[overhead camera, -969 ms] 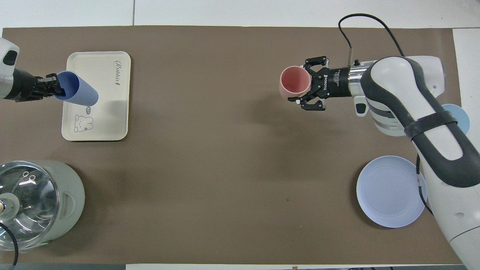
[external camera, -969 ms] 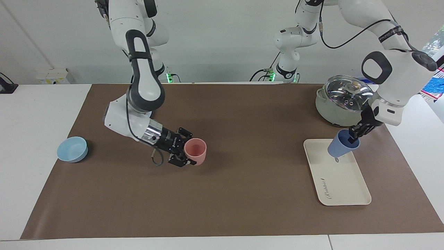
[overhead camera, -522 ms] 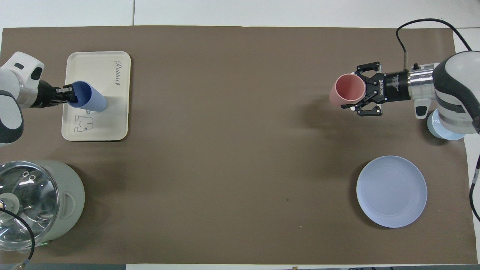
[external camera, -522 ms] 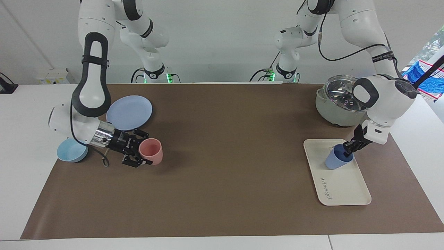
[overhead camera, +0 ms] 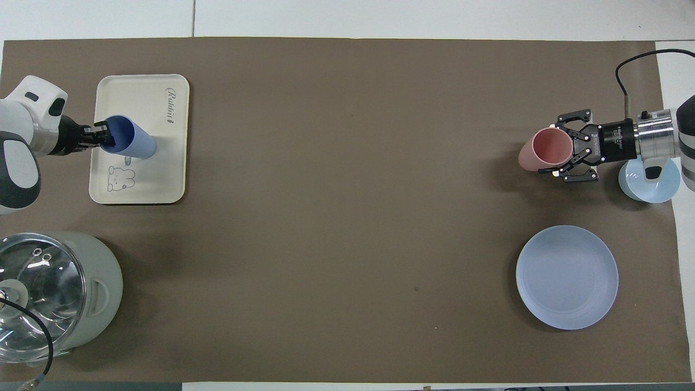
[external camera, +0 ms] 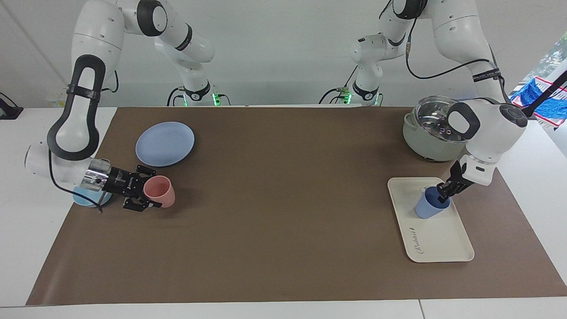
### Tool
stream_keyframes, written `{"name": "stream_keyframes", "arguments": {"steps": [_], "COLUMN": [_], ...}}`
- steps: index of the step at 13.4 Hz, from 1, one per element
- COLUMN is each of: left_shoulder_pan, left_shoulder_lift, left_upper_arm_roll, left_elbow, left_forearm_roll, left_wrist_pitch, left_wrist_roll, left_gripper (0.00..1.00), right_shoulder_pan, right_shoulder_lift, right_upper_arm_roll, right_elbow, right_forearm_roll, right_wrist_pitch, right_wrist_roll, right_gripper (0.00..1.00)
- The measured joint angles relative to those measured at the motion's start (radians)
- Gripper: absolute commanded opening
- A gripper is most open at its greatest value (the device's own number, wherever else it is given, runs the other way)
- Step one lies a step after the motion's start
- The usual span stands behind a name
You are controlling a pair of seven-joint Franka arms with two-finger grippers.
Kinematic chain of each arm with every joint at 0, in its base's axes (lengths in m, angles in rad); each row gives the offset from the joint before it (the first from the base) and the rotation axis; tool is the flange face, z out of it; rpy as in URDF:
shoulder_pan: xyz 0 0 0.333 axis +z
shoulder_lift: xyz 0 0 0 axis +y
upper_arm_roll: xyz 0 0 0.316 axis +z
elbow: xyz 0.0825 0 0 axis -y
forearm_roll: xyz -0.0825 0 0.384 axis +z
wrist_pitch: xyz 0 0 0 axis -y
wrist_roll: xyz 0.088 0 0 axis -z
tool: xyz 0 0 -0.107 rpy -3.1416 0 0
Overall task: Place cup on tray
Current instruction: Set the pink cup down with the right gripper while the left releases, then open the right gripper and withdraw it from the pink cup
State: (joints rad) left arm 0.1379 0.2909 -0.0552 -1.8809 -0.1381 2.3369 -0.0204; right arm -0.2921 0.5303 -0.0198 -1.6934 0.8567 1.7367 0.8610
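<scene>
The periwinkle-blue cup (external camera: pixel 426 207) (overhead camera: pixel 136 144) rests with its base on the cream tray (external camera: pixel 438 241) (overhead camera: pixel 157 179), near the middle of the tray's length. My left gripper (external camera: pixel 443 191) (overhead camera: pixel 101 139) is at the cup's rim, one finger inside and one outside, pinching the wall. At the right arm's end of the table, my right gripper (external camera: pixel 148 196) (overhead camera: pixel 566 158) is gripping the body of a pink tumbler (external camera: pixel 160 191) (overhead camera: pixel 543 156), which is tilted low over the brown mat.
A light-blue bowl (external camera: pixel 84 199) (overhead camera: pixel 658 183) sits under the right wrist. A round blue plate (external camera: pixel 165 144) (overhead camera: pixel 567 277) lies nearer the robots than the bowl. A glass-lidded pot (external camera: pixel 432 133) (overhead camera: pixel 49 293) stands nearer the robots than the tray.
The left gripper came down and set the cup's base on the tray. The right arm carried the pink tumbler toward its own end of the table and lower, uncovering the blue plate.
</scene>
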Motion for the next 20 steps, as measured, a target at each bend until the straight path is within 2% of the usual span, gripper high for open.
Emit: {"name": "stream_keyframes", "arguments": {"steps": [2,4,7,8,9,14,17,20], "left_shoulder_pan": [-0.017,-0.045,-0.095,-0.111,-0.124,-0.134,-0.133,-0.132], "left_shoulder_lift": [-0.001,-0.004,-0.039,-0.062,-0.089,-0.252,-0.303,-0.332], "left_upper_arm_roll": [-0.003,-0.008,-0.012,-0.014,-0.017,-0.027,-0.026,-0.026], "left_elbow": [0.043,0.140,0.229,0.236,0.239,0.239,0.239,0.237], "left_forearm_roll": [0.033,0.138,0.169,0.169,0.169,0.133,0.132,0.132], "left_wrist_pitch": [-0.062,-0.226,-0.402,-0.439,-0.475,-0.635,-0.699,-0.704], "left_wrist_roll": [0.010,0.014,0.044,0.050,0.051,0.053,0.055,0.055], "left_gripper": [1.00,1.00,1.00,1.00,1.00,1.00,1.00,1.00], "right_shoulder_pan": [0.000,-0.001,0.000,0.001,0.001,0.001,-0.011,-0.046], "right_shoulder_lift": [0.049,0.086,0.099,0.099,0.099,0.101,0.101,0.097], "right_upper_arm_roll": [0.003,0.003,0.004,0.005,0.005,0.006,0.002,0.000], "right_elbow": [0.038,0.082,0.106,0.107,0.107,0.109,0.119,0.134], "right_forearm_roll": [-0.006,-0.025,-0.035,-0.036,-0.037,-0.044,-0.114,-0.205], "right_wrist_pitch": [-0.032,-0.069,-0.075,-0.075,-0.075,-0.073,-0.072,-0.075], "right_wrist_roll": [-0.032,-0.060,-0.087,-0.090,-0.094,-0.118,-0.118,-0.120], "right_gripper": [0.00,0.00,0.01,0.53,1.00,1.00,1.00,1.00]}}
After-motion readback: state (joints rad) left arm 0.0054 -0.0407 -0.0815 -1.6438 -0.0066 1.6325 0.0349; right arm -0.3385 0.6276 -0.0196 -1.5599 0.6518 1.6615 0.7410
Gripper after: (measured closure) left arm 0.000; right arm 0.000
